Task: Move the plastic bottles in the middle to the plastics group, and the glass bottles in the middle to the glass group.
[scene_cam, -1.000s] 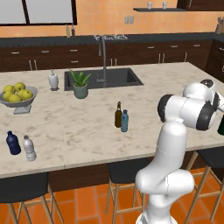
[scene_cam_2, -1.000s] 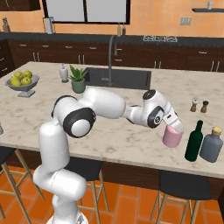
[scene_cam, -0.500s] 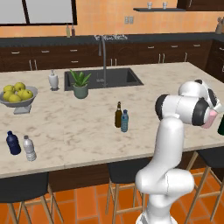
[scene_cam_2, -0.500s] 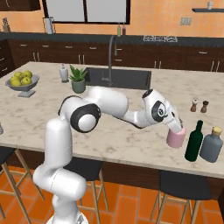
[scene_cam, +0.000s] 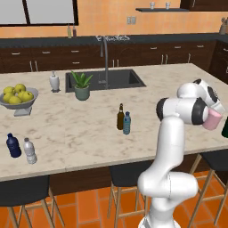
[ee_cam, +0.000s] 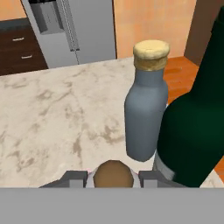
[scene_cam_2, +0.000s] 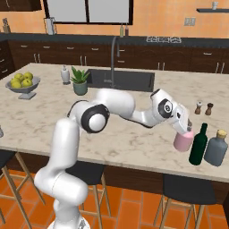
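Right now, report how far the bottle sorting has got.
Done: nothing fully released yet. In hand: the claw holds the pink bottle beside the dark green bottle and grey bottle of the glass group, low at the counter; I cannot tell if it is set down. Left: the brown bottle and teal-blue bottle stand mid-counter; the navy bottle and clear bottle await the teal one.
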{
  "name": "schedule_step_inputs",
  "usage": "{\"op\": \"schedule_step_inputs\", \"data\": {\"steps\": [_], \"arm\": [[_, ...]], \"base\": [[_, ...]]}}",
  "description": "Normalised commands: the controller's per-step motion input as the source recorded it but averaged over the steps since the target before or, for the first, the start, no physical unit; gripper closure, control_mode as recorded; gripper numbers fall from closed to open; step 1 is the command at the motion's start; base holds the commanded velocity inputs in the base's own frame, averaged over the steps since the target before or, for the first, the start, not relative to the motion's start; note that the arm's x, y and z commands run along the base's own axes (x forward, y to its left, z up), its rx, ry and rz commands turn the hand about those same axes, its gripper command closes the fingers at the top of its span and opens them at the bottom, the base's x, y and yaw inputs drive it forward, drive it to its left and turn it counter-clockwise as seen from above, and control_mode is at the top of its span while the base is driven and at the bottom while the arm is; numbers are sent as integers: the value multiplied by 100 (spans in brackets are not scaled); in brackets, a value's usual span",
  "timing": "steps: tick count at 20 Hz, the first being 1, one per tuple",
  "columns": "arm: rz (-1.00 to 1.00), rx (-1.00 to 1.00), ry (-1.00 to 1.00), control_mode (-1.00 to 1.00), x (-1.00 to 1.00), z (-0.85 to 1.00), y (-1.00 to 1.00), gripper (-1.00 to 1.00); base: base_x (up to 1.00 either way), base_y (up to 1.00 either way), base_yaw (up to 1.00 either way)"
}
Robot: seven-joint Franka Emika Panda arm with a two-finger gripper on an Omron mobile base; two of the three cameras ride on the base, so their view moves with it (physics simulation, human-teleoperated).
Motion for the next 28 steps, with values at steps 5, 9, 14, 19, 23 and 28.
{"op": "schedule_step_inputs", "data": {"steps": [5,9,14,19,23,28], "arm": [[-10,0,2,-100,2,-33,0,100],[-4,-8,0,-100,-14,13,0,100],[-3,-3,0,-100,-10,0,0,100],[0,0,0,-100,0,0,0,100],[0,0,0,-100,0,0,0,100],[0,0,0,-100,0,0,0,-100]], "base": [[0,0,0],[0,0,0],[0,0,0],[0,0,0],[0,0,0],[0,0,0]]}}
